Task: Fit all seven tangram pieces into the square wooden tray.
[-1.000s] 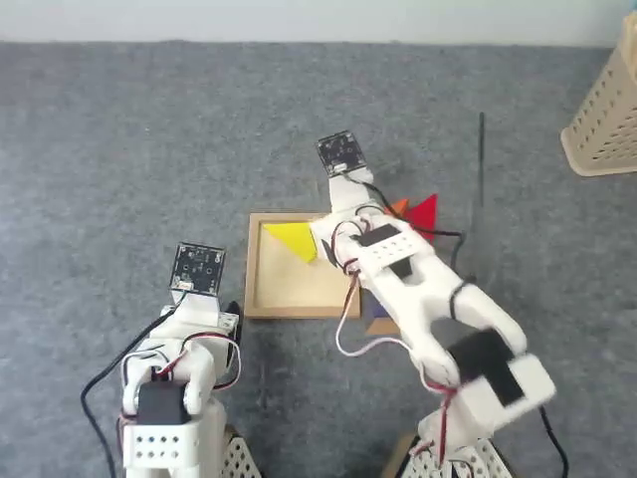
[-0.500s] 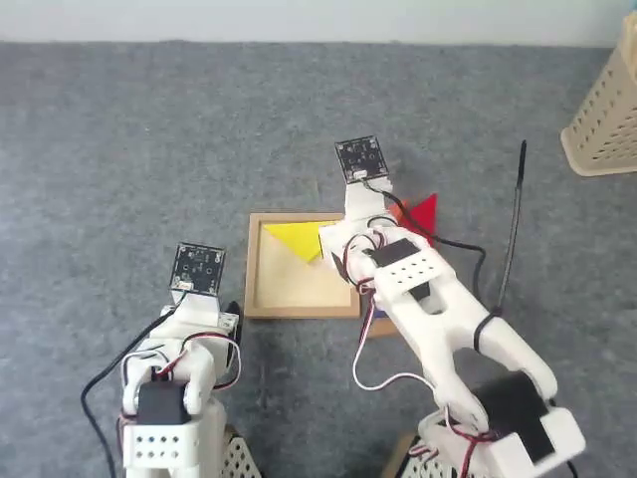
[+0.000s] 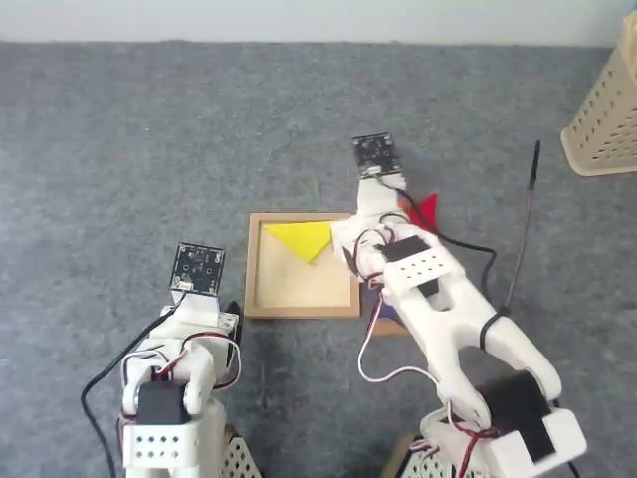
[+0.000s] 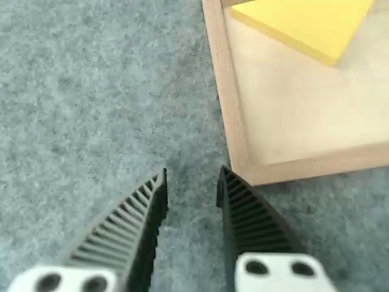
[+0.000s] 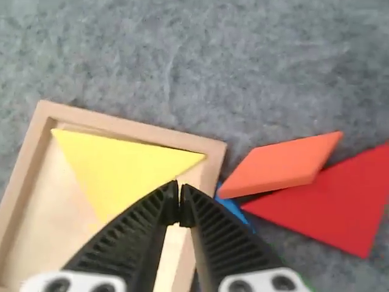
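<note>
Tray (image 5: 134, 131) holds one yellow triangle (image 5: 127, 167) under the right gripper (image 5: 179, 198), whose jaws are together and empty. Probably next: open over the orange piece (image 5: 279, 164) beside it. The left gripper (image 4: 191, 182) has its jaws apart.

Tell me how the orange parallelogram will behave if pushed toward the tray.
Probably stiff: the orange parallelogram is a flat, crisp-edged slab. Unlikely to roll; it should slide, though the carpet may drag. It touches the red triangle, so that may shift too.
</note>
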`<state>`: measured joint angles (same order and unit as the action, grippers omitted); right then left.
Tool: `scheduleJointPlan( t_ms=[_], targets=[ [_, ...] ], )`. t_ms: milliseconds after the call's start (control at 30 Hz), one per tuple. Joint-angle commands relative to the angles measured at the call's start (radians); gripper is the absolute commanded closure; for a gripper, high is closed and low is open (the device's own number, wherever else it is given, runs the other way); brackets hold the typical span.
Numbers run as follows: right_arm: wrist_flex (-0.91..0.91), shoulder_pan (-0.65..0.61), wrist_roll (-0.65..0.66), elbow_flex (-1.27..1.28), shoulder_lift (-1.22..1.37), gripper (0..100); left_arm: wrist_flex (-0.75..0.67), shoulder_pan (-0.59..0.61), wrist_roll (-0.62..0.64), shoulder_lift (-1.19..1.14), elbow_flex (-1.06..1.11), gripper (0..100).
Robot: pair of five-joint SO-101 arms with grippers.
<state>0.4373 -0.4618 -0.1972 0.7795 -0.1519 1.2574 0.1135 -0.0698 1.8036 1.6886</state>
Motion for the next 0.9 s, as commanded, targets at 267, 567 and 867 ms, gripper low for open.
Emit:
scheduleJointPlan(
  t_ms=[267, 567, 867],
  targets=[
    [0.010, 0.030, -0.011, -0.009, -0.079, 98.6, 0.005, 0.000, 0.008, 0.015, -0.004, 87],
    [0.186, 0.151, -0.008, -0.117, -0.082, 97.4, 0.005, 0.000, 0.008, 0.015, -0.004, 87],
    [0.383, 0.197, -0.006, -0.230, -0.070, 85.7, 0.005, 0.000, 0.008, 0.015, -0.004, 87]
  ],
)
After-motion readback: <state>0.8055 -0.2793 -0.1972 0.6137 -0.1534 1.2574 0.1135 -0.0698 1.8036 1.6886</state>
